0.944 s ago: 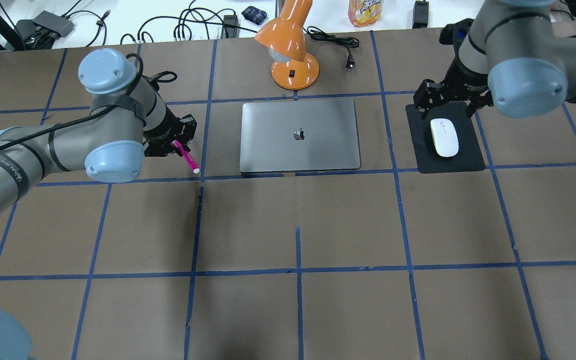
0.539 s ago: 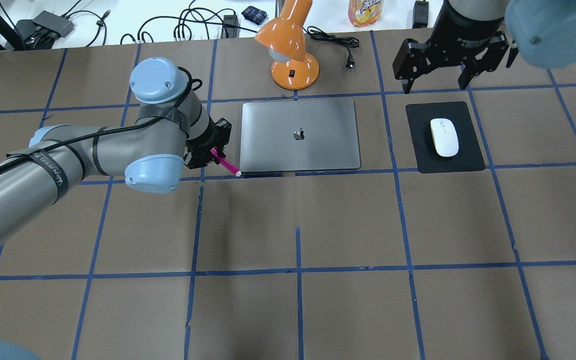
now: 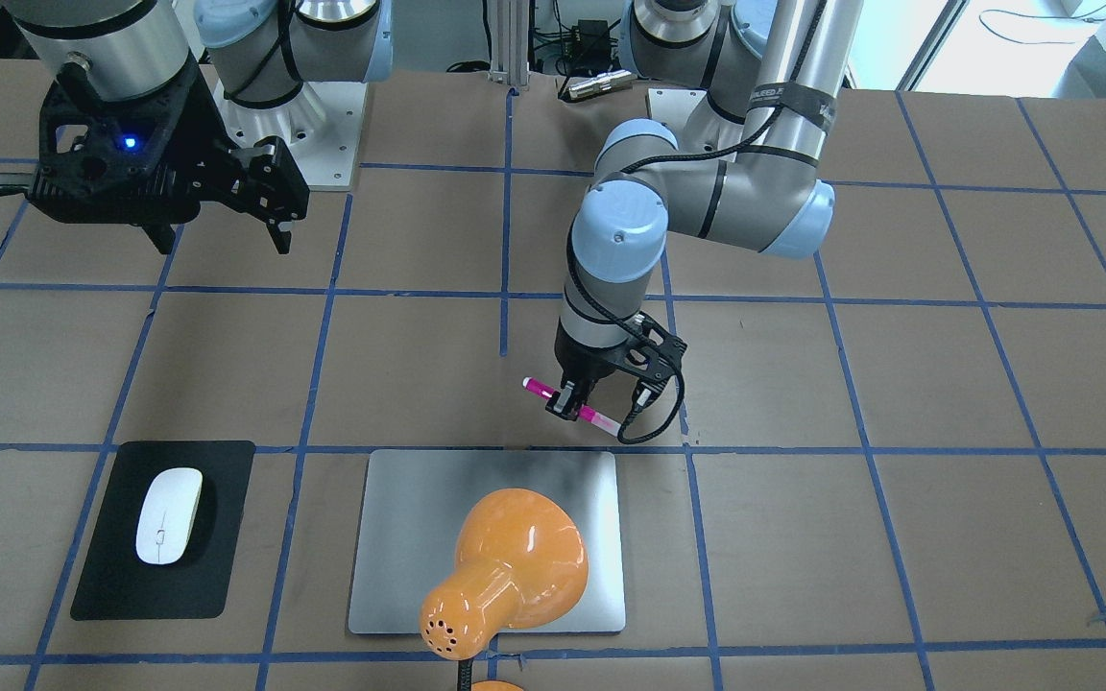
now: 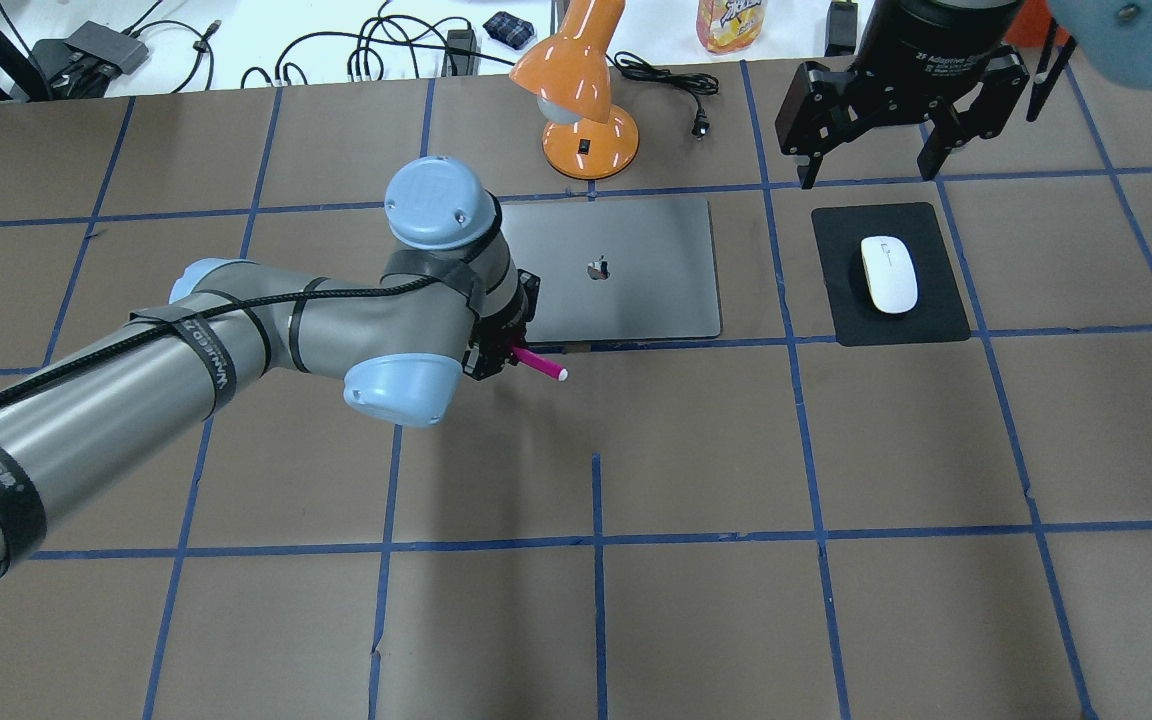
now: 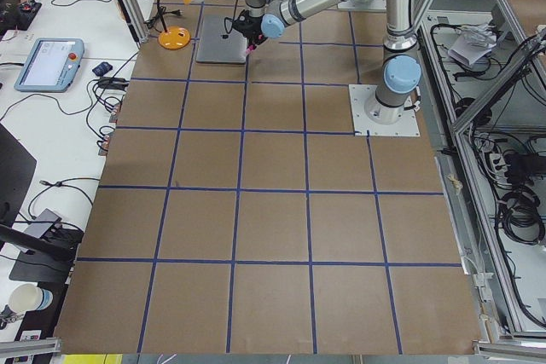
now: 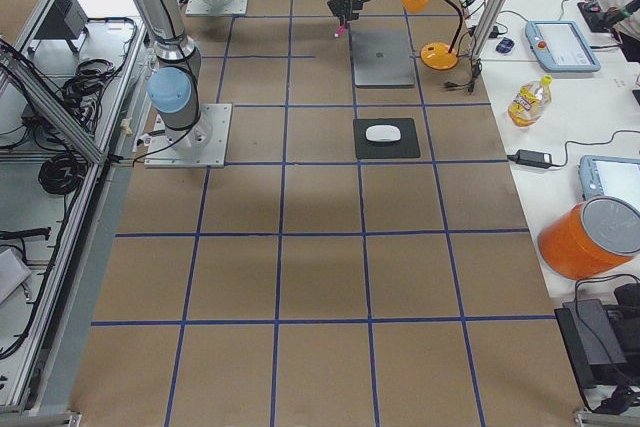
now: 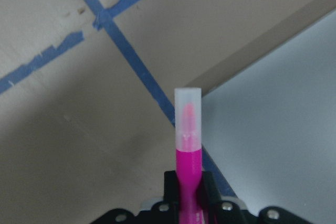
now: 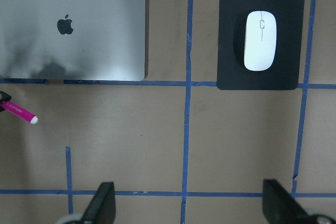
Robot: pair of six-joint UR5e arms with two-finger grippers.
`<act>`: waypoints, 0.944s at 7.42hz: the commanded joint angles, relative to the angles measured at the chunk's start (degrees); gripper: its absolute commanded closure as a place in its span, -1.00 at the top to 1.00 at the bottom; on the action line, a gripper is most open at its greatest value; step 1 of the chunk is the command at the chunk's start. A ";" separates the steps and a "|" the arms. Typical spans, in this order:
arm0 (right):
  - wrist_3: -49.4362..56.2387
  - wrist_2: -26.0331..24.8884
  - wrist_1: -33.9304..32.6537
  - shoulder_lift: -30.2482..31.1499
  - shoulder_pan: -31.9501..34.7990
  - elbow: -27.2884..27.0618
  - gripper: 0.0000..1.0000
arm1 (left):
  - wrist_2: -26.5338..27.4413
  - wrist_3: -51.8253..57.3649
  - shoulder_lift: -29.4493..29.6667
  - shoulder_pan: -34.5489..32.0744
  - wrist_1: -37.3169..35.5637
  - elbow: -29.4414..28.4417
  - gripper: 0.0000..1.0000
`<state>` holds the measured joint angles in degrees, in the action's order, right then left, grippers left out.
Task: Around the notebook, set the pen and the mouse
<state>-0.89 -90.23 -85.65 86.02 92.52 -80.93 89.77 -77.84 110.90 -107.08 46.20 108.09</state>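
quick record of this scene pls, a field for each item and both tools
pen: gripped by left tool, capped end sticking out, beside the notebook's robot-side edge
notebook: closed, lying flat
mouse: on black mat, apart from notebook
left tool: shut on pen
right tool: open, empty, raised

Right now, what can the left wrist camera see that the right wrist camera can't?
Only the left wrist view shows the left gripper pinching the pen, and the pink tip inside its pale cap. Only the right wrist view shows the mouse lying on the black mat, the apple logo, and the right gripper with its fingers wide apart and empty. Both show the pen, the silver notebook and blue tape lines.
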 commanded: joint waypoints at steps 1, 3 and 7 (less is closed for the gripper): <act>-0.16 0.23 0.21 0.20 0.11 0.33 1.00 | 1.02 -10.44 1.24 -4.53 0.20 -0.16 -1.00; -0.16 0.14 0.13 0.12 0.03 0.07 1.00 | 0.85 -16.87 2.91 -6.12 0.99 -0.16 -1.00; -0.16 -0.56 0.30 0.12 0.03 0.15 1.00 | 0.32 -22.96 5.55 -8.24 0.29 -1.73 -1.00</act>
<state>-1.05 -90.40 -85.48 86.13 92.55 -80.91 90.49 -99.61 115.64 -115.17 46.52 107.22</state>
